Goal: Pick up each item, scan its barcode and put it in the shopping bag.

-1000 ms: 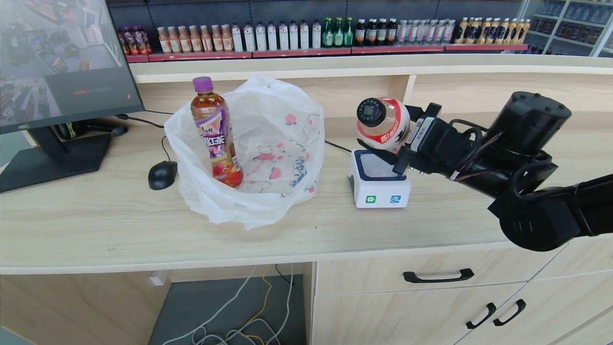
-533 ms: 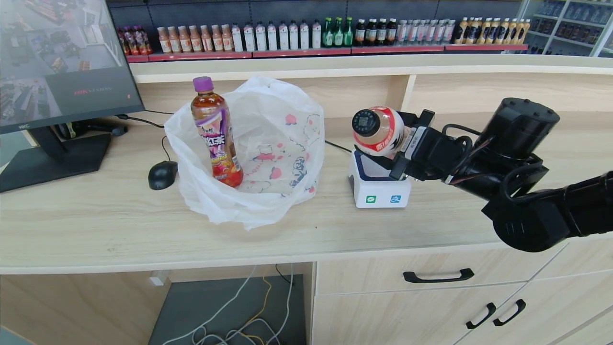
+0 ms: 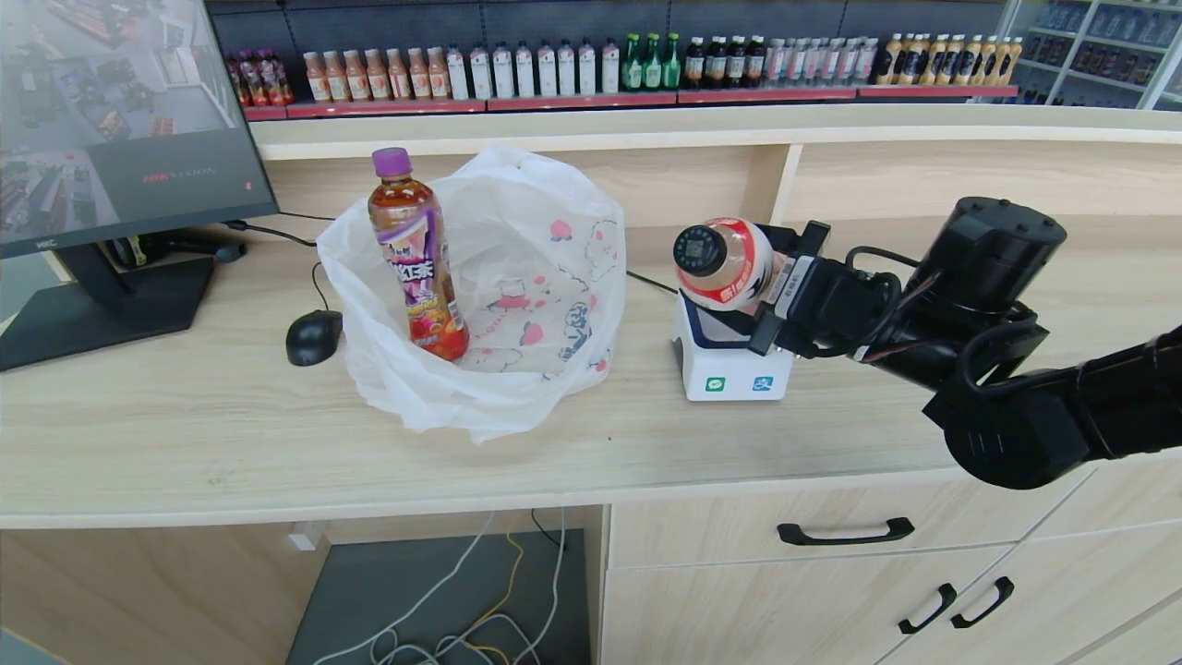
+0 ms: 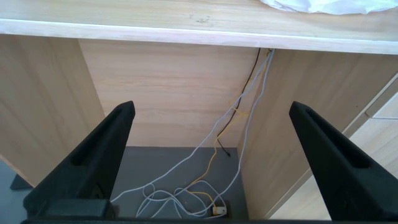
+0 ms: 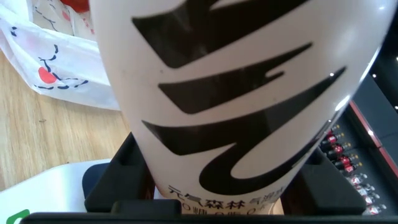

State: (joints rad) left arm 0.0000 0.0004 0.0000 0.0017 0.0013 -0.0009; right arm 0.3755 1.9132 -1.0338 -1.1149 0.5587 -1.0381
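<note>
- Judged to be at the scanning step: presenting the white bottle [image 3: 725, 263] to the scanner [image 3: 734, 369].
- Right gripper [image 3: 759, 282]: closed tight around the bottle's body, no slack visible.
- Bottle position: on its side, over the scanner's dark window, cap end turned toward the shopping bag [image 3: 545, 268]. Cannot tell whether touching the scanner or clear of it.
- Left gripper [image 4: 209, 109]: spread wide, empty, parked above the counter [image 3: 185, 416] edge.
- Next move, by judgement: after the read, carry across to the bag, lower through the open mouth, then release.
- Already standing inside the bag: a tea bottle [image 3: 416, 268], at the side far from the scanner. Aim for the free space beside it to avoid a knock.
- Mind the bag's soft rim, raised between scanner and opening; pass over it, not through it.
- Also on the counter: mouse [image 3: 313, 337] and monitor [image 3: 111, 111] beyond the bag, a cable [image 3: 651, 282] behind the scanner. None across the likely path.
</note>
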